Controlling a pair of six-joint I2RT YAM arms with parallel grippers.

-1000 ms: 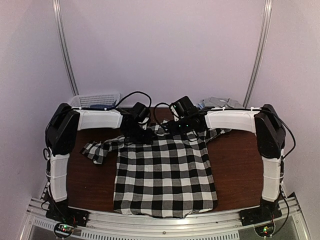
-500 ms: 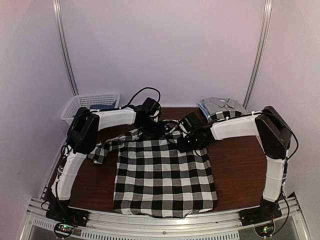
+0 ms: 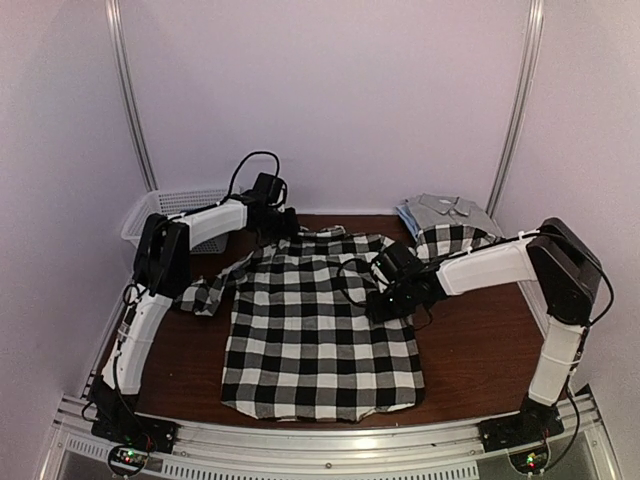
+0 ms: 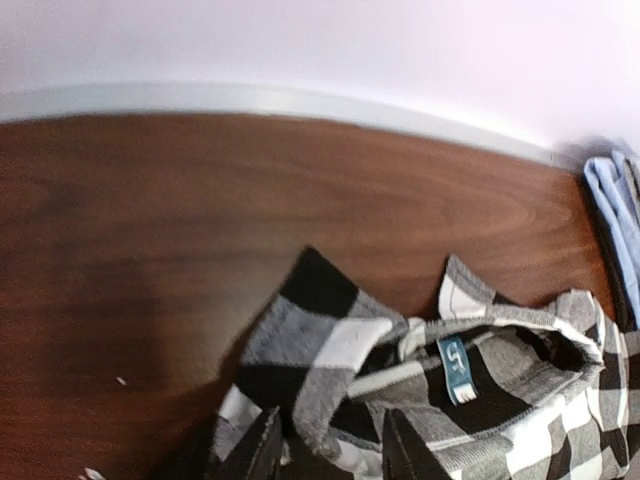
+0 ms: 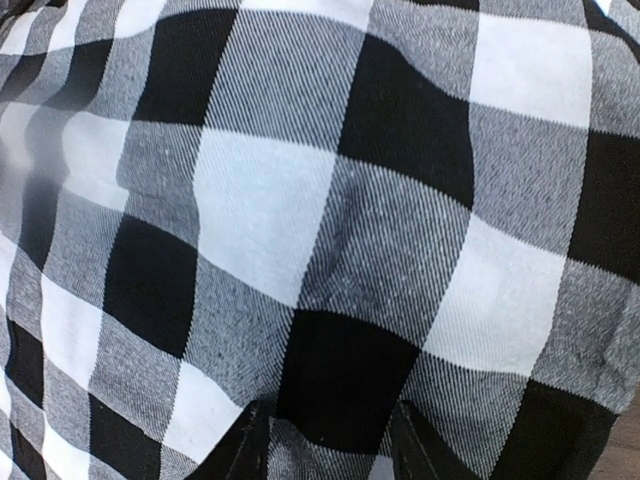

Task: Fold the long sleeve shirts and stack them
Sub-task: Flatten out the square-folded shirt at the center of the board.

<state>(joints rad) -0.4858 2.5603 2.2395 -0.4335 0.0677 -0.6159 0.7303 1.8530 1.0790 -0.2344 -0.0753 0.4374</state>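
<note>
Right tool [image 5: 326, 440] cut off below; possibly pinching checked shirt [image 5: 300, 200].

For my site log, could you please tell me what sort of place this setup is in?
Probably a robotics lab test booth: plain white walls with aluminium uprights, a left arm and right arm bolted to a metal rail, and a checked shirt on a wooden table.

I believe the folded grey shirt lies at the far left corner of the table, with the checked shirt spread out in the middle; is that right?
Not quite: the folded grey shirt lies at the far right corner of the table, as the top external view shows. The checked shirt is indeed spread out in the middle.
</note>
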